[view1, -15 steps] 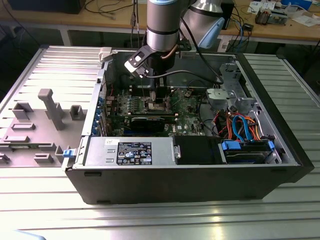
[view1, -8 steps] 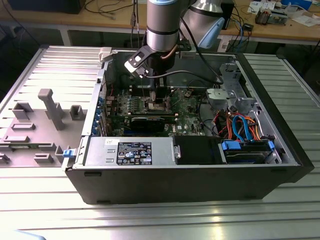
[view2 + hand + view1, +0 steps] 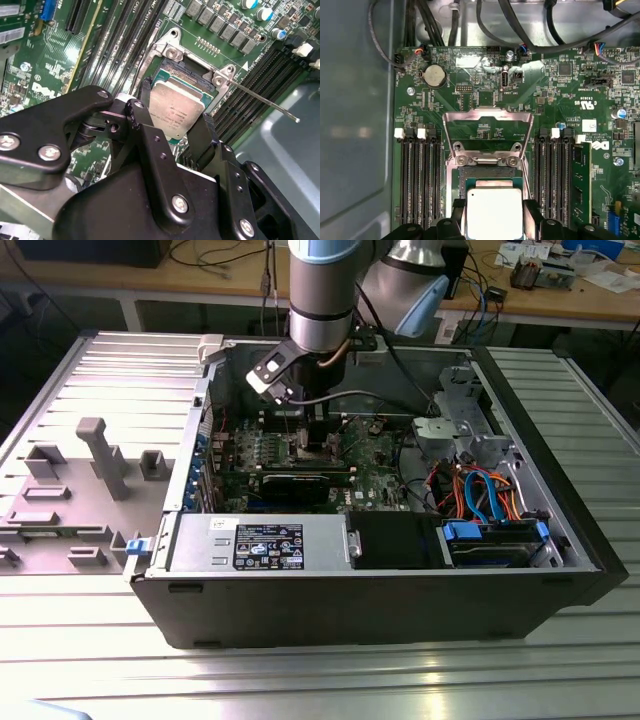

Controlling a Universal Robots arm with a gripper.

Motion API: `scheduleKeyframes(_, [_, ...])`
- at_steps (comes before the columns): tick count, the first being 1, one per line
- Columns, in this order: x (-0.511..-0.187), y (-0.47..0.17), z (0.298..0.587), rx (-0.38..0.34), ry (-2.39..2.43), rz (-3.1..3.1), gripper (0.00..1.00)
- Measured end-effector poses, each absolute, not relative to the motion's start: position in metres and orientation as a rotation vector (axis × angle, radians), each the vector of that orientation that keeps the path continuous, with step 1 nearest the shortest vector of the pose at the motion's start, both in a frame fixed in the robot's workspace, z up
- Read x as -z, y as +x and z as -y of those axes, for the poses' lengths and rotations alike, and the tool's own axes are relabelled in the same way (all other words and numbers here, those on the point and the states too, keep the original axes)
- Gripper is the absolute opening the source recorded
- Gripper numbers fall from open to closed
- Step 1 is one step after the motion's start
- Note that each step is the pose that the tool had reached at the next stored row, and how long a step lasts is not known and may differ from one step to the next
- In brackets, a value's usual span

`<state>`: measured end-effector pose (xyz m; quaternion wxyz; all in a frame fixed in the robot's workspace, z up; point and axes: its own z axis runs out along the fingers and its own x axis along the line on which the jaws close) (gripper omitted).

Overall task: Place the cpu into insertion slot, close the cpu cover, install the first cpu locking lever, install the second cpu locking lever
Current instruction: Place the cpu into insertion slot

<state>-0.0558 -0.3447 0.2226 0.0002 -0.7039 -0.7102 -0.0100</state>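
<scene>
The cpu point(image 3: 176, 107), a flat silver-grey square, sits between my two black fingers point(image 3: 144, 90), directly over the insertion slot point(image 3: 184, 74). My gripper point(image 3: 175, 112) is shut on two opposite edges of the cpu point(image 3: 494, 212). I cannot tell whether the chip is seated or just above the socket. The cpu cover point(image 3: 485, 115) stands flipped up behind the slot point(image 3: 490, 172) on its hinge. One thin locking lever point(image 3: 265, 102) sticks out sideways, unlatched. In the exterior view the gripper point(image 3: 315, 428) reaches down into the open computer case point(image 3: 350, 605) over the green motherboard point(image 3: 375, 455).
Long black memory slots point(image 3: 417, 180) run along both sides of the socket, with one memory stick point(image 3: 581, 180) fitted. Black cables point(image 3: 470, 20) hang near the case wall. The power supply point(image 3: 262, 542) and a drive bay with blue and orange cables point(image 3: 485, 495) lie nearby.
</scene>
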Motion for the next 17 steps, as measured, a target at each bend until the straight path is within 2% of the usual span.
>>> scheduleKeyframes(4, [-0.207,-0.056,0.342,0.031,-2.233,2.209,0.54])
scheduleKeyframes(17, [-0.207,-0.056,0.341,0.032,-2.233,2.209,0.54])
